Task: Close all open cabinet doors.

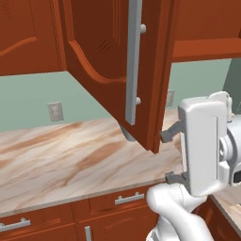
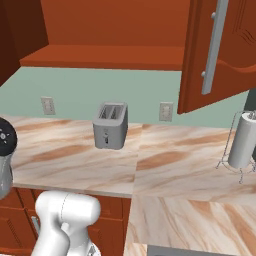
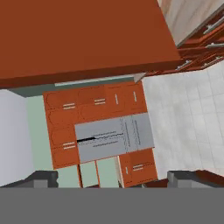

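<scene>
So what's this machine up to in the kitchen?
A white robot arm is working on an open cabinet door above the marble counter. The door stands swung out from the wall cabinet. The arm's end effector is open beside the door's lower edge, holding nothing. A toaster and paper towel roll sit on the counter.

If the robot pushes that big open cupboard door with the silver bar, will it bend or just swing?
The cabinet door looks like thick rigid wood, so it probably swings as one piece. Its glossy face may let the open tool slide. The long handle looks firmly fixed at both ends.
</scene>
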